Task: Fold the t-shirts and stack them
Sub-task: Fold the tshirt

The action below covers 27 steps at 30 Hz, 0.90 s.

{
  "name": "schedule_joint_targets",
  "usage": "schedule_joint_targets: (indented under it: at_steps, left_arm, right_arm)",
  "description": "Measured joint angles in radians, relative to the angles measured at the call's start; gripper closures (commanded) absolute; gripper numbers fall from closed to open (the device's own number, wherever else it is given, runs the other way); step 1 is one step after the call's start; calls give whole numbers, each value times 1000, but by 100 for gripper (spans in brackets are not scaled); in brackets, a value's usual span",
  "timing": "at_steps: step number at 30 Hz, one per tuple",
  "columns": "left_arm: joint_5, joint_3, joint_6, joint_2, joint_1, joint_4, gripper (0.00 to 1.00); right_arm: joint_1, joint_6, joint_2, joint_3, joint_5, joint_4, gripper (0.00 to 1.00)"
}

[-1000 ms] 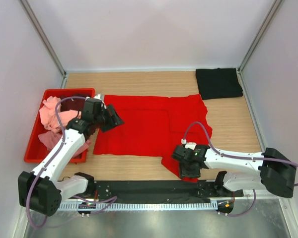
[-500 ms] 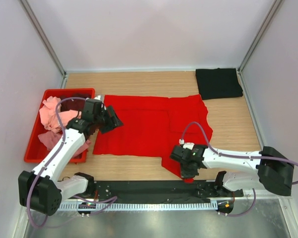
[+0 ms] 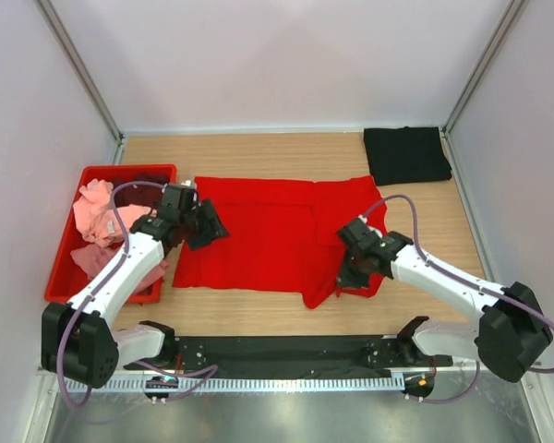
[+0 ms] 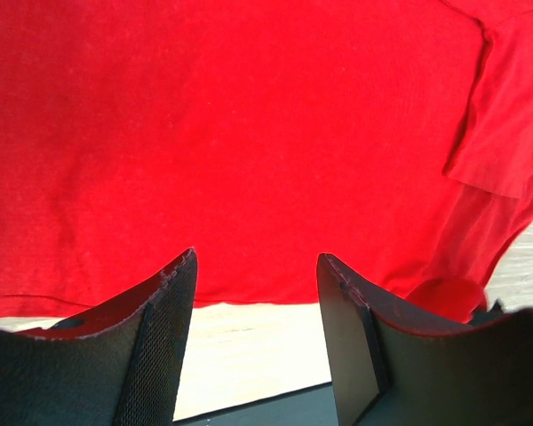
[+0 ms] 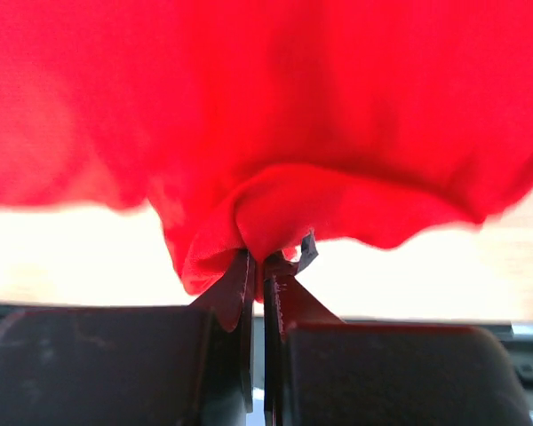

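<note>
Red t-shirt point(image 3: 258, 231): spread flat on the table point(image 3: 258, 148) between the two arms; its near-right corner is lifted and bunched.
Right end effector point(image 5: 259, 264): jaws pressed together on a small pinched fold of that red corner, with cloth draping away from it above the wood.
Left end effector point(image 4: 258, 266): jaws apart over the shirt's left edge, holding nothing.
Black t-shirt point(image 3: 406, 154): lying in the far right corner, right next to the red one.
Pink shirts point(image 3: 92, 208): heaped in the red crate point(image 3: 60, 281) at the left.
Risk: the pinch looks shallow, right at the fingertips, so a quick pull could let the cloth slip out. With the left side unpinned, the whole shirt may drag instead of folding, and the bunched corner could land crooked.
Change: a second ago the right end effector sat low at the near edge with jaws apart over the corner. It has since closed and carried the corner up and inward. The left arm has barely moved.
</note>
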Motion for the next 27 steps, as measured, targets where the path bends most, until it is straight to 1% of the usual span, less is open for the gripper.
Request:
schedule_joint_targets:
  at_steps: [3, 5, 6, 10, 11, 12, 15, 19, 23, 25, 27]
  left_arm:
    - [-10, 0, 3, 0, 0, -2, 42]
    - [-23, 0, 11, 2, 0, -6, 42]
    - [-29, 0, 13, 3, 0, -10, 42]
    - [-68, 0, 19, 11, 0, -31, 42]
    - [-75, 0, 19, 13, 0, -35, 42]
    - [-80, 0, 19, 15, 0, -38, 43]
    - [-90, 0, 21, 19, 0, -48, 43]
    - [-118, 0, 27, 19, 0, -69, 42]
    - [-132, 0, 37, 7, 0, -87, 42]
    - [-131, 0, 41, -5, 0, -90, 43]
    - [-131, 0, 43, -17, 0, -92, 42]
  right_arm:
    - [-145, -28, 35, 0, -70, 60, 93]
    - [-218, -33, 61, -4, -112, 100, 90]
    - [-254, -33, 73, -9, -137, 126, 84]
    - [-333, -36, 102, -10, -183, 182, 71]
    - [-340, -41, 108, -5, -185, 184, 69]
    - [-346, -45, 117, 7, -183, 179, 63]
    - [-350, -59, 130, 61, -158, 161, 57]
    - [-350, -75, 107, 126, -108, 122, 57]
    - [-335, -40, 19, 115, -72, 80, 57]
    - [-297, 5, -35, 84, -45, 73, 57]
    - [-219, 55, -73, 49, -14, 66, 57]
